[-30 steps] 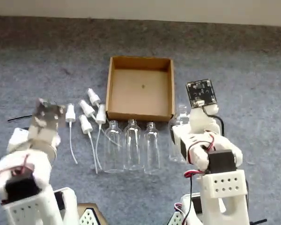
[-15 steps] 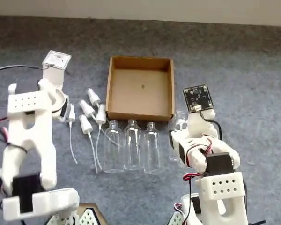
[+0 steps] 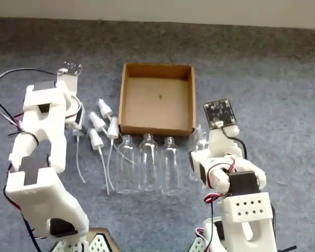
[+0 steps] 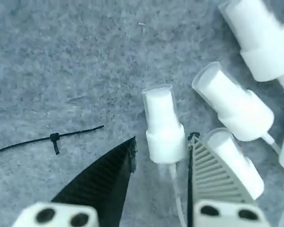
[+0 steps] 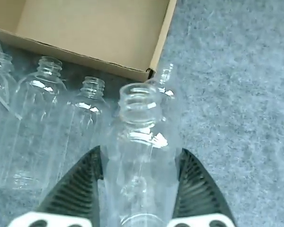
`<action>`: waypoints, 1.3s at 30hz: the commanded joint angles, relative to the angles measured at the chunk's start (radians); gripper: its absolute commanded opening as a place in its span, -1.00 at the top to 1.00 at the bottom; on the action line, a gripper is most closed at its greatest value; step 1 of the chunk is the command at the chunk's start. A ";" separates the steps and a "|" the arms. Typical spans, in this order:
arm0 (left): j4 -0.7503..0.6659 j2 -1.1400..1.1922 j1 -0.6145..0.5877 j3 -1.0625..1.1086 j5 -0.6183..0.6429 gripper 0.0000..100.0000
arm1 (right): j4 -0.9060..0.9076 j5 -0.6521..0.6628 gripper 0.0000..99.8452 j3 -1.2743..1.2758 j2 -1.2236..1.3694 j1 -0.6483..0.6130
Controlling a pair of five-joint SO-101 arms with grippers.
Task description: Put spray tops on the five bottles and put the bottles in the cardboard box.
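The left gripper (image 4: 162, 142) is gaping around a spray top (image 4: 162, 125). The right gripper (image 5: 141, 156) is clasping a bottle (image 5: 139, 120) between its jaws.

Grey felt-like table cover (image 3: 283, 79), pale strip (image 3: 199, 10) along far edge.

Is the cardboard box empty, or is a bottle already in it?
Empty: the cardboard box has a bare floor, and the bottles are all outside it, by its near wall.
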 commanded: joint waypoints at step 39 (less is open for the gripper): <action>-0.107 0.101 0.033 -0.082 0.227 0.94 | -0.019 -0.005 0.99 -0.007 -0.016 -0.004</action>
